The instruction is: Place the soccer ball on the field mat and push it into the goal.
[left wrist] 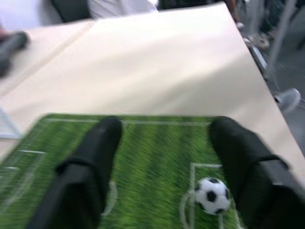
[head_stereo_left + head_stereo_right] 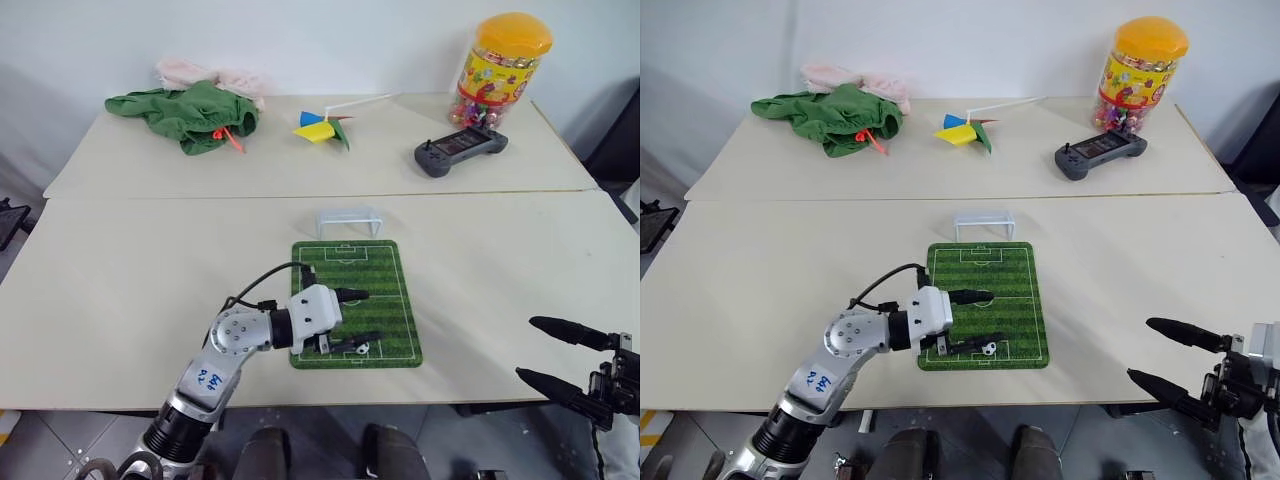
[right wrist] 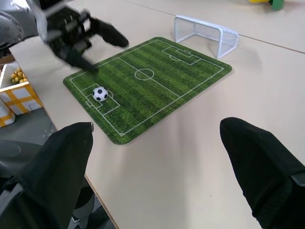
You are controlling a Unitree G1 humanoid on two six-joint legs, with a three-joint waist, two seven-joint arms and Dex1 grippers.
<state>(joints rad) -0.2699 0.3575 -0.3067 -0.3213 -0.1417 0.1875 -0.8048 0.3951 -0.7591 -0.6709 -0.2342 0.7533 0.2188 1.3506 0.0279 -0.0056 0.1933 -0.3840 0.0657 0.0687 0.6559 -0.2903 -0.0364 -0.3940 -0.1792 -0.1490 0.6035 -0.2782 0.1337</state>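
The green striped field mat [image 2: 372, 285] lies flat near the table's front edge. The tiny black-and-white soccer ball [image 2: 362, 348] rests on its near end, by the printed goal box, also seen as the ball [image 1: 212, 194] and the ball [image 3: 100, 93]. My left gripper [image 2: 358, 318] hovers over that end, pointing right, open, its fingers [image 1: 90, 167] apart with nothing gripped; the ball sits close to the near finger. The pale goal [image 2: 347, 220] stands just beyond the mat's far end. My right gripper [image 2: 524, 348] is open off the table's front right edge.
On the back table lie a green cloth [image 2: 195, 112], a colourful paper pinwheel [image 2: 322, 128], a dark game controller [image 2: 460, 150] and a candy jar with an orange lid [image 2: 500, 70]. A yellow-and-white box [image 3: 12, 100] sits below the table's front edge.
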